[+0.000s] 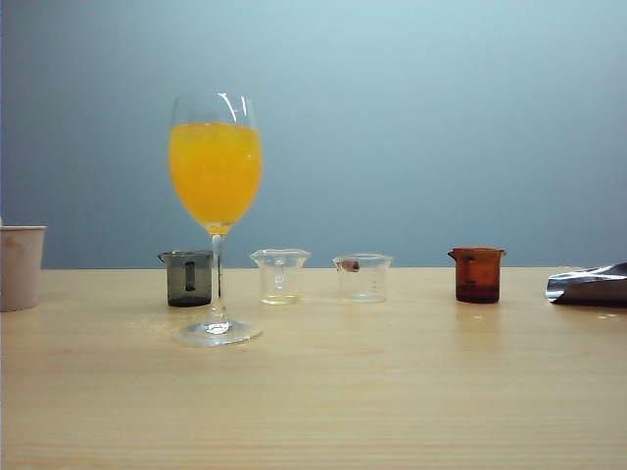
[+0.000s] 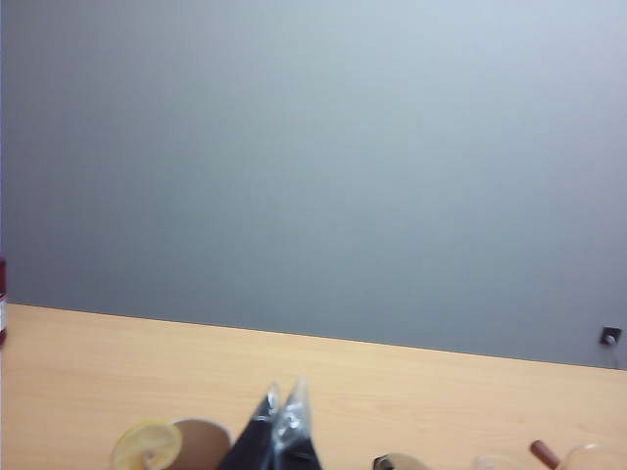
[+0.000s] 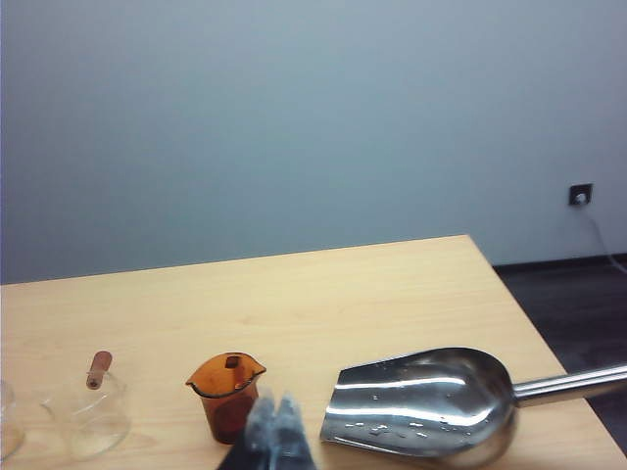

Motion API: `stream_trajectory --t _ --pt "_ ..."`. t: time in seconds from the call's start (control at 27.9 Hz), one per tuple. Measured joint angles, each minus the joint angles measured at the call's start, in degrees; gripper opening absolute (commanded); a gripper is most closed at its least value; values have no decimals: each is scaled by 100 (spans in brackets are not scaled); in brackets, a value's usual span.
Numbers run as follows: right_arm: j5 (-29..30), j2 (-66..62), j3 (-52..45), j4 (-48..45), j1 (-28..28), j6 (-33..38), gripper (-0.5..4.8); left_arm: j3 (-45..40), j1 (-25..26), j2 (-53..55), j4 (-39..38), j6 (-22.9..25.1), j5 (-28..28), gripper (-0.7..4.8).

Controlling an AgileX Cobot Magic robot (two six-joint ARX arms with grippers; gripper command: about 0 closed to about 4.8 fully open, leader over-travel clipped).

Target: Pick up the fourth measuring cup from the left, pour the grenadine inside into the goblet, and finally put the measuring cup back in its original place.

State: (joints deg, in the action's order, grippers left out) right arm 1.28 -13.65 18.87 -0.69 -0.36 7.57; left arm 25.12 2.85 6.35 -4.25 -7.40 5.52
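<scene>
Right end effector (image 3: 277, 413) closed, empty, high above the table, still well short of the small amber-brown beaker-shaped measuring cup (image 3: 227, 394): open wide first. Left end effector (image 2: 282, 411) closed, empty, idle.

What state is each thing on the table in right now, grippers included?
Goblet: upright, filled with orange juice.
Amber measuring cup: upright, dark liquid at the bottom, not held.
Grey cup: upright.
Two clear cups: upright, nearly empty.
Paper cup: upright at the left edge.
Metal scoop: lying on the table.
Left gripper: shut, empty.
Right gripper: shut, empty, well away from the amber cup.
</scene>
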Motion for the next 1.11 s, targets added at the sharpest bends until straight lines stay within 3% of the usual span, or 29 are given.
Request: stream_trajectory --t 0.22,0.39,0.54,0.65,0.79,0.93,1.11 --pt "39 -1303 726 -431 37 -17 -6 715 -4 955 -118 -35 450 -5" --pt "-4 -2103 763 -1224 570 -317 -6 1154 -240 1650 -116 -149 647 -5" --pt "-439 -2990 706 -1399 1458 -417 -6 1543 -922 2177 -2 0 645 -6" --pt "-767 -3884 566 -2376 1967 -420 -6 1663 -1591 2498 131 111 258 -6" --pt "-905 -5018 557 -3366 1989 -321 -6 1663 -2177 2833 142 280 42 -6" --pt "-905 -6505 557 -4621 1993 -289 -6 1663 -2835 3265 107 831 22 -6" --pt "-1049 -7661 570 -5689 1991 -286 -6 1661 -3145 3600 101 1038 -26 -6"
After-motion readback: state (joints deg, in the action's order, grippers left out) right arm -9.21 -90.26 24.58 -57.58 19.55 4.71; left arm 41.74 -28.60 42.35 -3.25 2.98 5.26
